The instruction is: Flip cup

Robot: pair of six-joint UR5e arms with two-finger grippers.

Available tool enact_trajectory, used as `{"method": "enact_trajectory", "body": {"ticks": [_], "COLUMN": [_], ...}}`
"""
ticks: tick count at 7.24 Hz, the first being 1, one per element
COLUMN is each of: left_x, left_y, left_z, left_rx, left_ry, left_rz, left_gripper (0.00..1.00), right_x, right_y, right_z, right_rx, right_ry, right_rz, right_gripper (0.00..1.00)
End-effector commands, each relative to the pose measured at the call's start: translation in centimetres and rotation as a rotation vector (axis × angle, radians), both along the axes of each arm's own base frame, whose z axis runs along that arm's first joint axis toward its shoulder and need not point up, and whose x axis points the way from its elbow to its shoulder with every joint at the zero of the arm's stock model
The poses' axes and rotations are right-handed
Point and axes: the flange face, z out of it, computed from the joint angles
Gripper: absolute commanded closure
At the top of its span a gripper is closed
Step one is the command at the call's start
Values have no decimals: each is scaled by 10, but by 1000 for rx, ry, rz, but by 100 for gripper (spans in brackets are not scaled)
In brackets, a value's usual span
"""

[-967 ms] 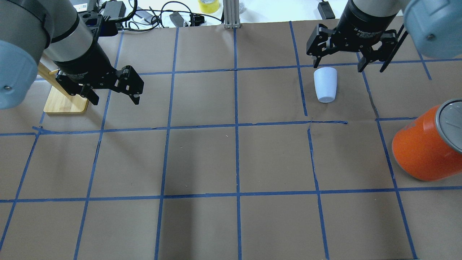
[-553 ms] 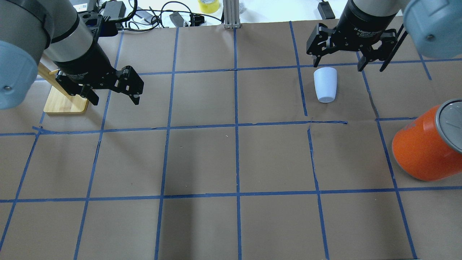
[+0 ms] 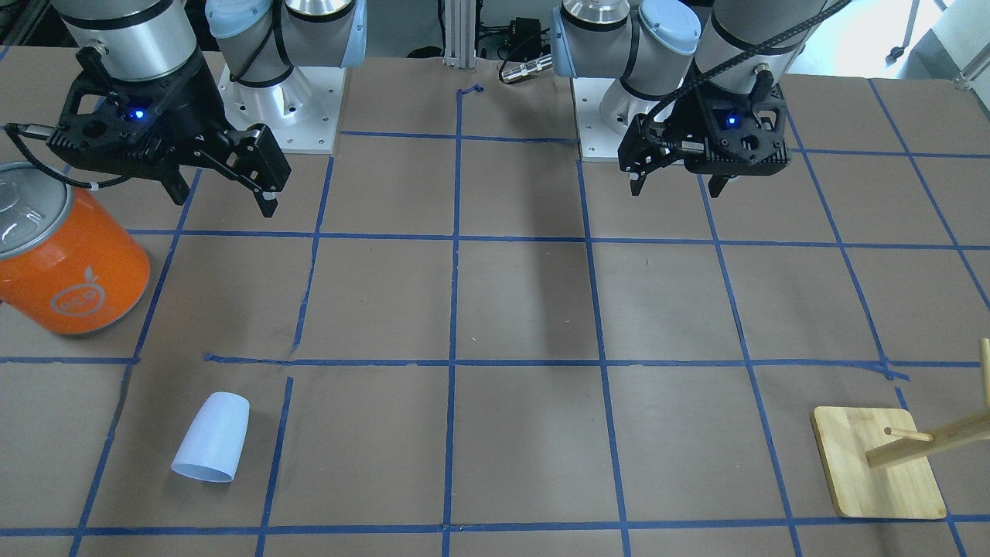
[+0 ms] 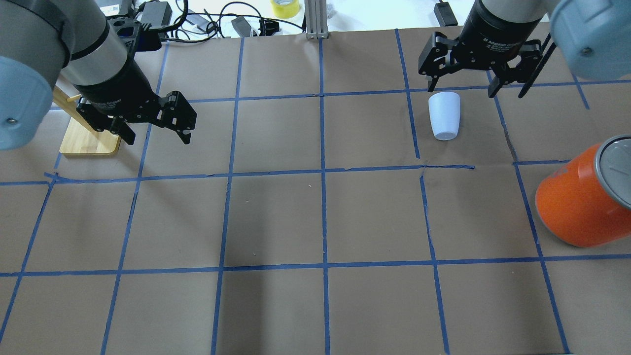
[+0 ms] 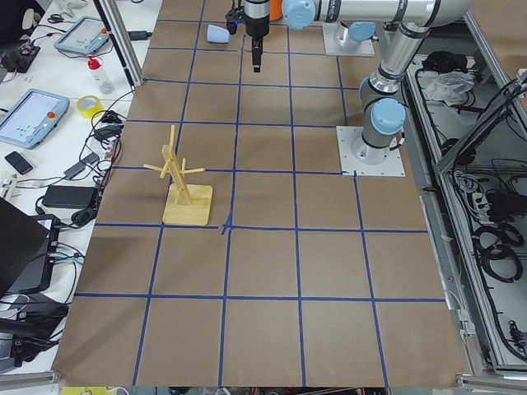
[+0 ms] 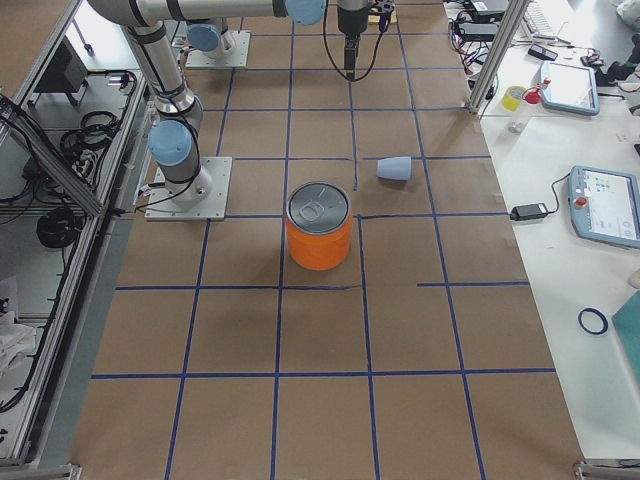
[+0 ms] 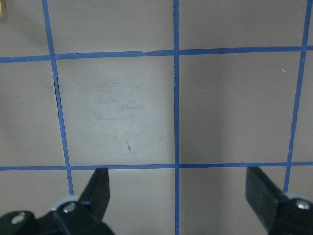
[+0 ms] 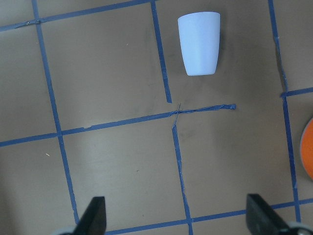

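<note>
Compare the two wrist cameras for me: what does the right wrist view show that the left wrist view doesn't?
Only the right wrist view shows the cup, lying on its side, beyond the open right gripper, plus an edge of the orange can at the frame's right. Only the left wrist view shows a sliver of the wooden stand in its top left corner, past the open left gripper. Both show brown paper crossed by blue tape lines, and two spread fingers holding nothing.

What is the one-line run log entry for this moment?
cup: lying on side, not held | right tool: open, apart from cup | left tool: open, empty | flip: not done
</note>
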Motion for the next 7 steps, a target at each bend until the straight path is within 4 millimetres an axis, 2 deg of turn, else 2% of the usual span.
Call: {"method": "enact_trajectory", "body": {"ticks": [1,4,5,6,7], "left_x": [0,0,0,0,0], "left_y": [0,0,-1,0,0], "left_z": [0,0,-1,-2,-1], "left_rx": [0,0,0,3,2], "left_ry": [0,-1,2,1,-1], "left_rz": [0,0,0,-1,-1], "left_gripper": [0,0,0,0,0], "right_x": [0,0,-1,-6,-15], "right_y": [0,-5,-26,-44,-66], "right_z": [0,-6,-14,-32,-59], "right_rx": [1,10,-12,-7,11], "right_ry": [1,1,12,59,64], "right_rz": [1,4,49,56,41], "right_gripper": [0,0,0,0,0]}}
